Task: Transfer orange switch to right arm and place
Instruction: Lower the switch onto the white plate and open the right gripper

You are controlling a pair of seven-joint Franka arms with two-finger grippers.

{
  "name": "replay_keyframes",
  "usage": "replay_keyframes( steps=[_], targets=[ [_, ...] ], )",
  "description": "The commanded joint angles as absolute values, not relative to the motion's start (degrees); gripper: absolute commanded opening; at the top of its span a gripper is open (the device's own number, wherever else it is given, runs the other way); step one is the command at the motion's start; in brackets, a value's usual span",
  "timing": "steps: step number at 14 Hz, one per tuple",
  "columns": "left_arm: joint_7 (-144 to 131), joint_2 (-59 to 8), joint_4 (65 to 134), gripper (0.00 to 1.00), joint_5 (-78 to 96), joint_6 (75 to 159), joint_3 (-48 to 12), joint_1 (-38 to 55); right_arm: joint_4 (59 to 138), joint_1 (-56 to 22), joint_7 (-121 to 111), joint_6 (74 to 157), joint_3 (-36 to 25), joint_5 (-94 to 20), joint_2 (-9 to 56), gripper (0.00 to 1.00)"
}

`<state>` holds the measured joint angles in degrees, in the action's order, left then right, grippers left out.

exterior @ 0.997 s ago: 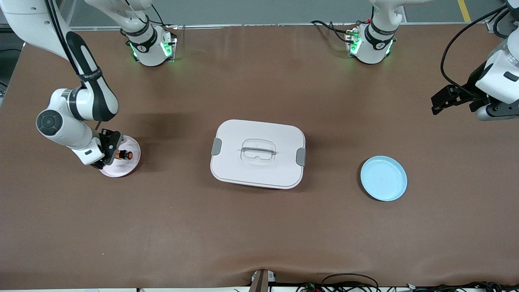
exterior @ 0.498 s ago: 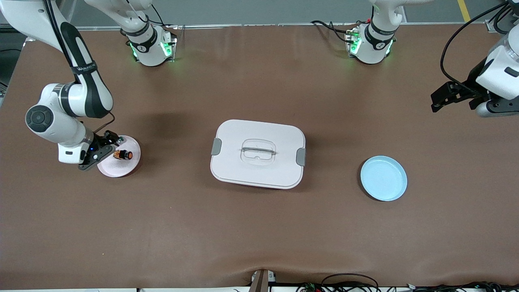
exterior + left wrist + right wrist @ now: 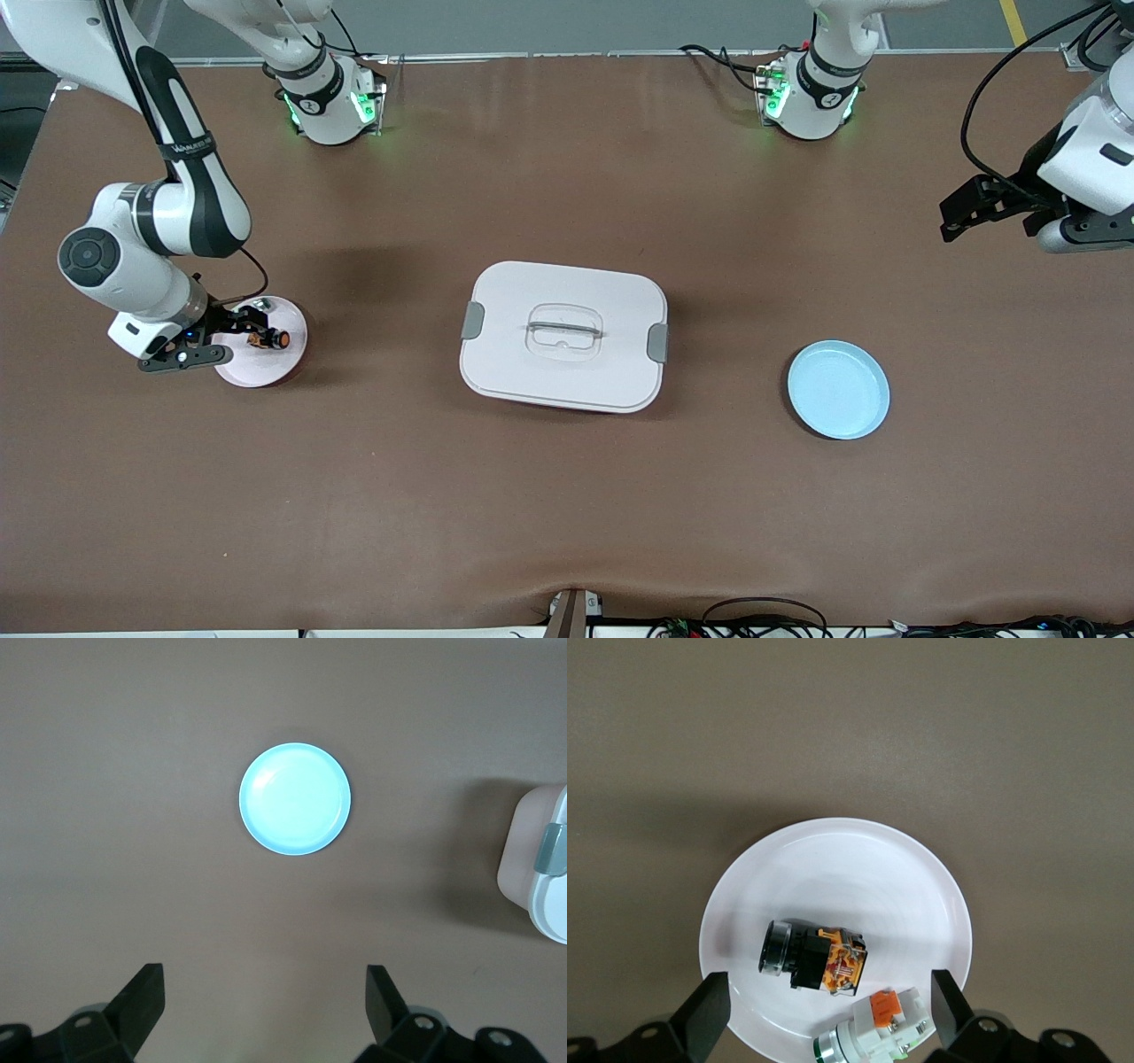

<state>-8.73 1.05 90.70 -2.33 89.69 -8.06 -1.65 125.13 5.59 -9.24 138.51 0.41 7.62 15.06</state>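
Note:
The orange switch [image 3: 269, 338] lies on its side on a pale pink plate [image 3: 285, 363] toward the right arm's end of the table. In the right wrist view the switch [image 3: 814, 958] shows a black cap and an orange body, free between my spread fingers. My right gripper [image 3: 236, 339] is open and empty, low over the plate's rim at the edge toward the right arm's end, just clear of the switch. My left gripper [image 3: 950, 215] is open and empty, held high over the left arm's end of the table, where that arm waits.
A small silvery-white part with an orange bit [image 3: 877, 1033] lies on the same pink plate [image 3: 939, 904] beside the switch. A white lidded box [image 3: 563, 335] stands mid-table. A pale blue plate [image 3: 838, 390] lies toward the left arm's end; it also shows in the left wrist view [image 3: 295, 798].
My right gripper has drawn back from the switch toward the right arm's end and turned; the switch stays on the pink plate. The left gripper has drifted slightly.

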Motion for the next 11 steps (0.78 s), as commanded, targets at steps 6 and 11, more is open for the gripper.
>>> replay_keyframes(
  steps=[6, 11],
  targets=[
    [-7.21, 2.46, 91.93, 1.00, -1.14, 89.21, -8.00, -1.93, 120.77, 3.52, -7.65, 128.06, 0.53, 7.65, 12.49, 1.00],
    [-7.21, 2.37, 91.93, 1.00, -1.14, 89.21, -8.00, -1.93, 114.88, 1.68, -7.56, 119.10, 0.35, 7.82, 7.56, 1.00]
  ],
)
